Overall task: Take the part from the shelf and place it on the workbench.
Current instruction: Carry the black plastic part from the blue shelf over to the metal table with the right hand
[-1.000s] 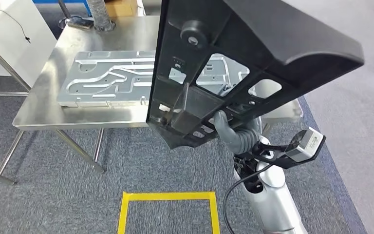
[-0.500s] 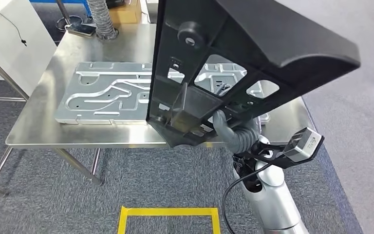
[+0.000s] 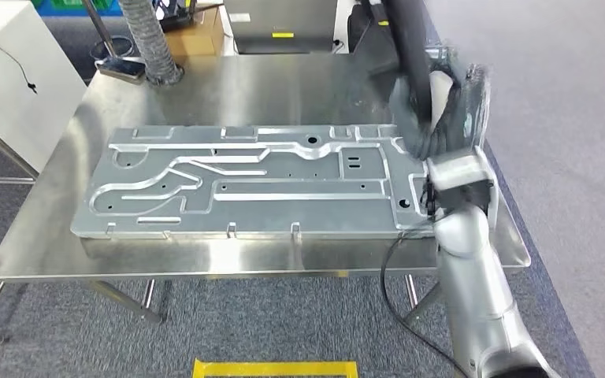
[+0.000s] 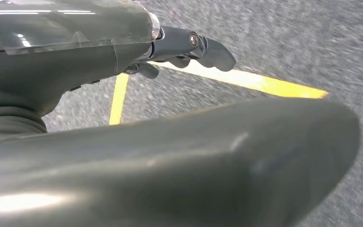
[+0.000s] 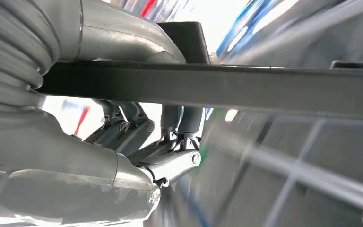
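The right hand (image 5: 170, 137) grips the black part (image 5: 217, 90), held blurred above the surface's (image 3: 205, 260) far right corner. It should come down on bare steel, behind the metal plate (image 3: 244, 181), landing flat before the grip loosens. The left hand (image 4: 189, 47) hangs open over the floor, holding nothing.

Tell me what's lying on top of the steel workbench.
A large grey metal plate with grooves lies flat on the workbench. The right arm covers the plate's right end, and whatever is beneath the plate is hidden.

Brushed steel workbench (image 3: 283, 83), ribbed hose (image 3: 146, 35)
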Robot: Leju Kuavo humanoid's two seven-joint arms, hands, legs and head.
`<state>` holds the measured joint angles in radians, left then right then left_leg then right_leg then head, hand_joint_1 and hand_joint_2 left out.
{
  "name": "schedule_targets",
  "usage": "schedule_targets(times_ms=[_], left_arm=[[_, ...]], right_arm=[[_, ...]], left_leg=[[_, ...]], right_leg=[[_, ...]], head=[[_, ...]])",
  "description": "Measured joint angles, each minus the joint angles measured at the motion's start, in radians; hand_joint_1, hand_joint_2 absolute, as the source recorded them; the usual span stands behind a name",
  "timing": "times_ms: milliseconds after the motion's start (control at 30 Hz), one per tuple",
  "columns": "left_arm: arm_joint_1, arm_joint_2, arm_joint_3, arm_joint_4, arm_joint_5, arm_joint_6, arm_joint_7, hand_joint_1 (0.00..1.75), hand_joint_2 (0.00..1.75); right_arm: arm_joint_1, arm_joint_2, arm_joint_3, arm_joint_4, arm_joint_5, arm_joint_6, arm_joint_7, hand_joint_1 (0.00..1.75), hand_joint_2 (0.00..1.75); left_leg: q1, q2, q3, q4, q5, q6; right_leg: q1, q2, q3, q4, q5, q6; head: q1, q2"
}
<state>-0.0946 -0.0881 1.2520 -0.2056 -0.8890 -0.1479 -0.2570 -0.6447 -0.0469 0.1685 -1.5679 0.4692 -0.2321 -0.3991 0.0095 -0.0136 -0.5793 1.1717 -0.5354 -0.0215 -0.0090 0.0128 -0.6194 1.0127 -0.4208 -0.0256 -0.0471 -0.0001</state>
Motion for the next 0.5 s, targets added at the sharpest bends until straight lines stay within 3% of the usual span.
schedule_targets(times_ms=[67, 100, 133, 167, 200, 267, 300, 433, 500], left_arm=[[0.0, 0.001, 0.0, 0.0, -0.005, -0.001, -0.007, 0.0, 0.0], [0.0, 0.002, 0.0, 0.0, -0.008, -0.002, -0.009, 0.0, 0.0], [0.0, 0.003, 0.0, 0.0, -0.01, -0.002, -0.011, 0.0, 0.0], [-0.001, 0.004, 0.0, 0.0, -0.013, -0.002, -0.011, 0.0, 0.0], [-0.001, 0.005, 0.0, 0.0, -0.017, -0.003, -0.011, 0.0, 0.0], [-0.004, 0.006, 0.0, 0.0, -0.024, -0.003, -0.009, 0.0, 0.0], [-0.007, 0.007, -0.001, 0.0, -0.029, -0.003, -0.007, 0.0, 0.0], [-0.026, 0.007, -0.009, 0.0, -0.042, -0.002, 0.0, 0.0, 0.0], [-0.034, 0.007, -0.016, 0.0, -0.05, -0.002, 0.003, 0.0, 0.0]], right_arm=[[-0.08, -0.007, 0.009, 0.114, 0.215, -0.073, 0.074, 1.61, 1.75], [-0.116, -0.01, 0.018, 0.179, 0.317, -0.095, 0.109, 1.61, 1.75], [-0.154, -0.011, 0.031, 0.25, 0.411, -0.106, 0.14, 1.61, 1.75], [-0.192, -0.01, 0.049, 0.325, 0.497, -0.109, 0.165, 1.61, 1.75], [-0.232, -0.007, 0.071, 0.407, 0.572, -0.103, 0.187, 1.61, 1.75], [-0.306, 0.009, 0.127, 0.574, 0.696, -0.084, 0.221, 1.61, 1.75], [-0.335, 0.021, 0.156, 0.65, 0.745, -0.074, 0.232, 1.61, 1.75], [-0.391, 0.066, 0.254, 0.881, 0.839, -0.039, 0.22, 1.61, 1.75], [-0.398, 0.085, 0.289, 0.966, 0.849, -0.025, 0.188, 1.61, 1.75]], left_leg=[[0.003, 0.003, -0.083, 0.101, -0.051, -0.008], [0.004, 0.004, -0.112, 0.12, -0.068, -0.011], [0.004, 0.006, -0.129, 0.108, -0.064, -0.013], [0.005, 0.007, -0.131, 0.065, -0.033, -0.014], [0.005, 0.009, -0.123, 0.0, 0.025, -0.012], [0.001, 0.012, -0.109, -0.115, 0.137, -0.001], [-0.001, 0.013, -0.106, -0.143, 0.169, 0.007], [0.001, 0.004, -0.099, -0.158, 0.176, 0.029], [0.004, 0.003, -0.089, -0.165, 0.17, 0.039]], right_leg=[[0.0, 0.001, 0.019, 0.0, -0.015, -0.002], [0.0, 0.002, 0.029, 0.0, -0.025, -0.002], [-0.001, 0.003, 0.042, 0.0, -0.035, 0.0], [-0.001, 0.003, 0.055, 0.0, -0.045, 0.002], [-0.001, 0.003, 0.068, 0.001, -0.057, 0.004], [0.002, 0.004, 0.086, 0.004, -0.077, 0.013], [0.003, 0.004, 0.089, 0.004, -0.084, 0.018], [0.004, -0.002, 0.087, 0.014, -0.11, 0.041], [0.002, -0.005, 0.042, 0.101, -0.15, 0.049]], head=[[0.0, 0.0], [0.0, 0.0], [0.0, 0.0], [0.0, 0.0], [0.0, 0.0], [0.0, 0.0], [0.0, 0.0], [0.001, 0.0], [0.001, 0.0]])
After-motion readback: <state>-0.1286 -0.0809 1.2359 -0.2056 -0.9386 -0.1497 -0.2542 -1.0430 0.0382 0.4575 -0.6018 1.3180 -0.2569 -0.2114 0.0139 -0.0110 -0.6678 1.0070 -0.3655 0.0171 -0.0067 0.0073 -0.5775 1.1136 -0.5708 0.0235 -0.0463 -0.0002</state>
